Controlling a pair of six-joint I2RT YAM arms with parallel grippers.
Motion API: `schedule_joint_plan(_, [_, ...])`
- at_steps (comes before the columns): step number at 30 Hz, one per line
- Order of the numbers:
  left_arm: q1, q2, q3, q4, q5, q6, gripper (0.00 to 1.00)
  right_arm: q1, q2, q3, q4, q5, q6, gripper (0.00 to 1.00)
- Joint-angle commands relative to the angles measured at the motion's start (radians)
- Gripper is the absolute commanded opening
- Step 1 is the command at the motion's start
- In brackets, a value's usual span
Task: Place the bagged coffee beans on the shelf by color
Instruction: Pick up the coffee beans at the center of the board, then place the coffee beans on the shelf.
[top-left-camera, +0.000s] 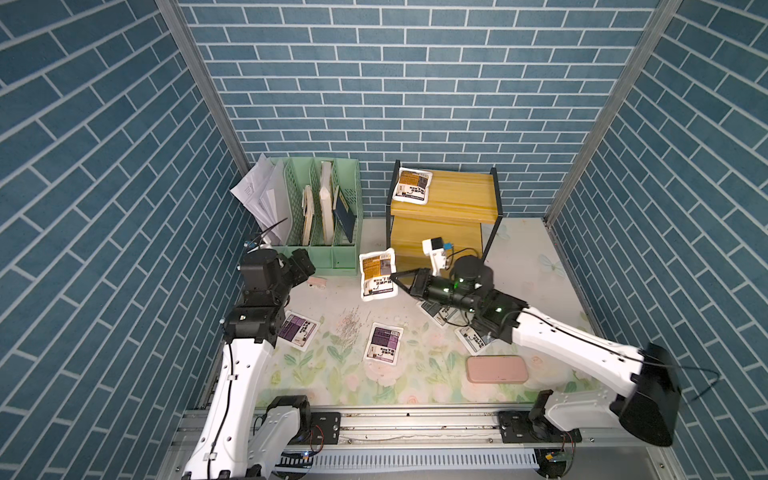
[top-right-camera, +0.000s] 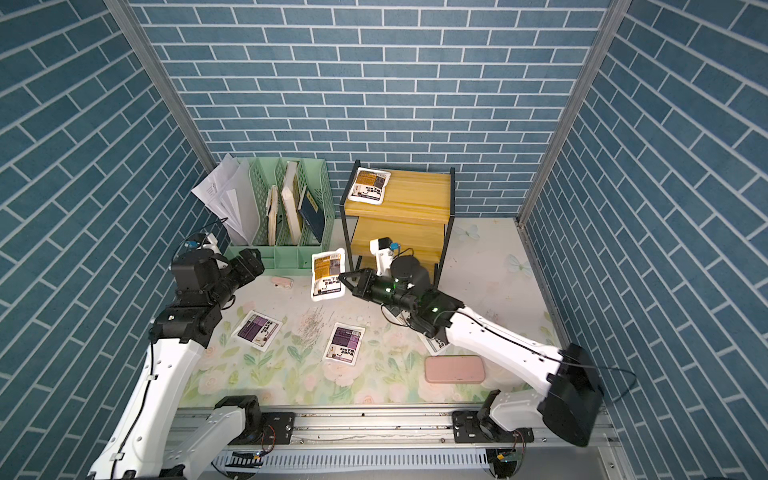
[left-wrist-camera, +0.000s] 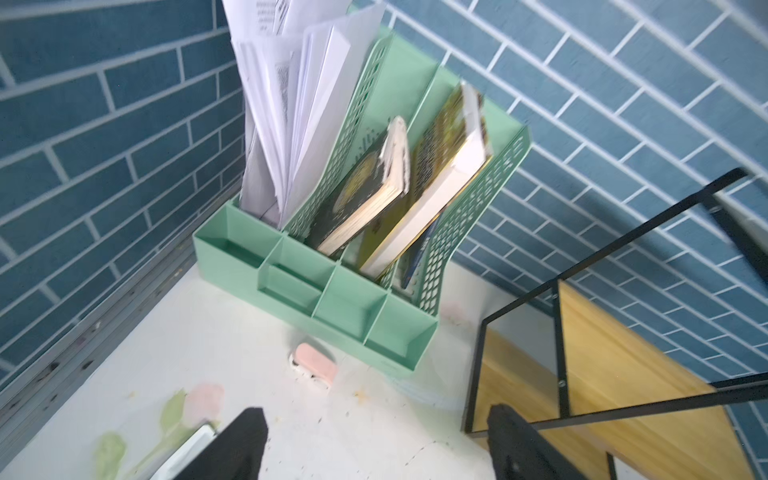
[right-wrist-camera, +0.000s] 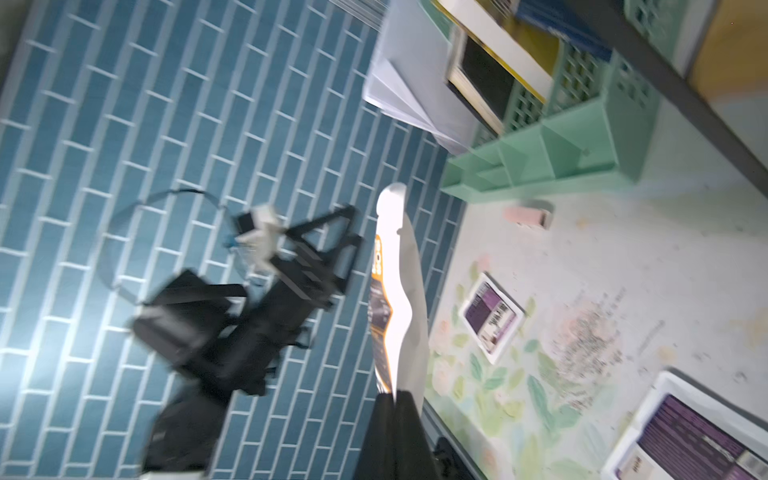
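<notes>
A: What has the right gripper got?

B: It is clamped on one edge of an orange-brown pouch, held clear of the worktop between the file organizer and the shelf; the twin pouch lies on the top board.

A: And the left gripper?

B: Jaws wide apart, nothing between them (it faces the organizer); a purple pouch and a second purple pouch lie flat on the worktop.

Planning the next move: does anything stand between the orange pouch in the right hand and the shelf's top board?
Nothing visible does. The right hand holds the orange pouch in the air before the shelf; its top board is bare beside the other orange pouch.
</notes>
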Motion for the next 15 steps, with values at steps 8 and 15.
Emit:
schedule_joint_plan(8, [0.005, 0.015, -0.036, -0.089, -0.011, 0.019, 0.89, -0.434, 0.14, 0.66, -0.756, -0.13, -0.386, 0.0])
schedule_joint_plan(15, [0.005, -0.006, -0.037, -0.104, -0.018, 0.027, 0.89, -0.57, 0.27, 0.726, -0.77, -0.171, -0.428, 0.0])
